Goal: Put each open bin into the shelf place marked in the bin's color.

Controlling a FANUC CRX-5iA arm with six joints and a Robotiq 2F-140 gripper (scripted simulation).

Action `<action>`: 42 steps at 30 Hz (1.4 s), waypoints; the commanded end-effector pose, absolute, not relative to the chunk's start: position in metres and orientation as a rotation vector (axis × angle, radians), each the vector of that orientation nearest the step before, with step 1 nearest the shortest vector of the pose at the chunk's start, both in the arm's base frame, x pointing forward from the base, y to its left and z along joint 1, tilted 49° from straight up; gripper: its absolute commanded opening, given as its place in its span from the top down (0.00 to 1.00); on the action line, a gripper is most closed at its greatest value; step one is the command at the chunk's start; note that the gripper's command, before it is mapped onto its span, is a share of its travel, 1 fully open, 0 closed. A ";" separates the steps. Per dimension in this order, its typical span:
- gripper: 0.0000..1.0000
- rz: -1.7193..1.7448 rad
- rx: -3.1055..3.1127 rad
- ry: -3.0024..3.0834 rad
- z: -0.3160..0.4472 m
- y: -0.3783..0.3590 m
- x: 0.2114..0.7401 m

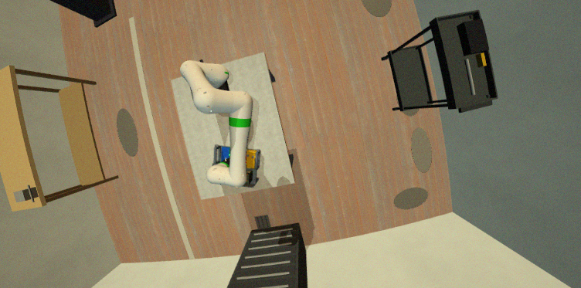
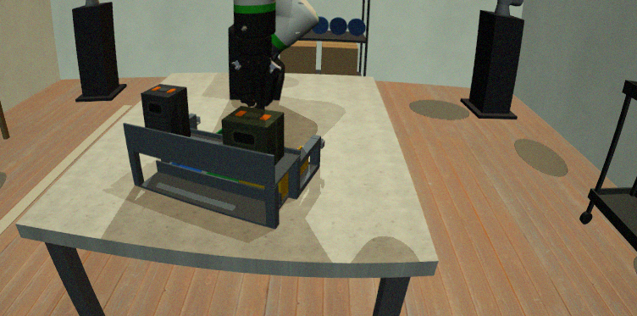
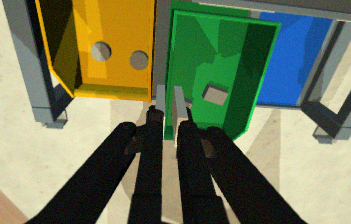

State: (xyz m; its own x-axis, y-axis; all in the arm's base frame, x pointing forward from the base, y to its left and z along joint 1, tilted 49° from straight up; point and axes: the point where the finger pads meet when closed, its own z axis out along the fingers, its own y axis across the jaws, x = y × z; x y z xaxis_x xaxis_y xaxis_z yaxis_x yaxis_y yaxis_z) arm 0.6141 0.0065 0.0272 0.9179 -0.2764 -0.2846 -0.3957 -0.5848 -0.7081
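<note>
The green open bin (image 3: 256,75) lies across the green place, its front reaching farther out than the yellow bin's front; green also shows behind its rear rim. It holds a grey block (image 3: 215,94) and a part mostly hidden by a finger. I cannot tell whether it is level. The yellow open bin (image 3: 116,30) (image 1: 252,159) stands in the shelf (image 2: 196,146) (image 3: 23,65) with two grey round parts. My gripper (image 3: 168,97) (image 2: 256,102) is shut to a narrow gap over the green bin's left wall, with nothing seen gripped. In the top view the arm hides it.
The blue place (image 3: 291,65) (image 1: 225,154) holds no bin. A black box (image 2: 164,108) and a dark green box (image 2: 252,133) stand on the shelf's top, close to my gripper in the exterior view. The shelf's side frames stick out at both ends. The pale table (image 2: 370,206) carries the shelf.
</note>
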 end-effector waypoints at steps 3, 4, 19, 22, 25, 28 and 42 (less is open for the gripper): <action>0.94 0.180 -2.230 0.476 0.031 0.003 0.614; 0.94 0.180 -2.230 0.476 0.032 0.001 0.614; 0.94 0.180 -2.230 0.476 0.049 -0.018 0.612; 0.94 0.180 -2.230 0.476 0.051 -0.021 0.612; 0.94 0.180 -2.230 0.476 0.054 -0.024 0.611; 0.94 0.180 -2.230 0.476 0.057 -0.027 0.611; 0.94 0.180 -2.230 0.476 0.065 -0.037 0.610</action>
